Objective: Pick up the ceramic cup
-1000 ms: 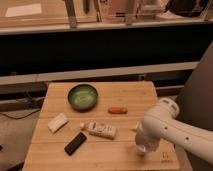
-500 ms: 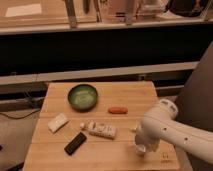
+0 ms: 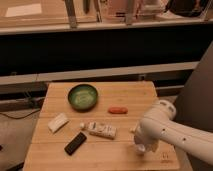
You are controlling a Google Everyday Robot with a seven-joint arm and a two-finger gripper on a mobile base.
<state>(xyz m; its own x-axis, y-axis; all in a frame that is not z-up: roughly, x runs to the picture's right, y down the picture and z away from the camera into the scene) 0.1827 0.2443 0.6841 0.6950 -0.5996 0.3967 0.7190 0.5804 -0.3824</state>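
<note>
Camera view: you see the gripper [image 3: 142,145] pointing down over the front right part of the table [image 3: 131,94], right of the packet [image 3: 100,130]. You cannot tell whether it is released or grasping. The cup [image 3: 141,149] shows only as a small white shape at its tip.

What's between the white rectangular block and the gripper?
Camera view: a flat white packet lies between the white rectangular block and the gripper, near the middle of the wooden table's front half.
</note>
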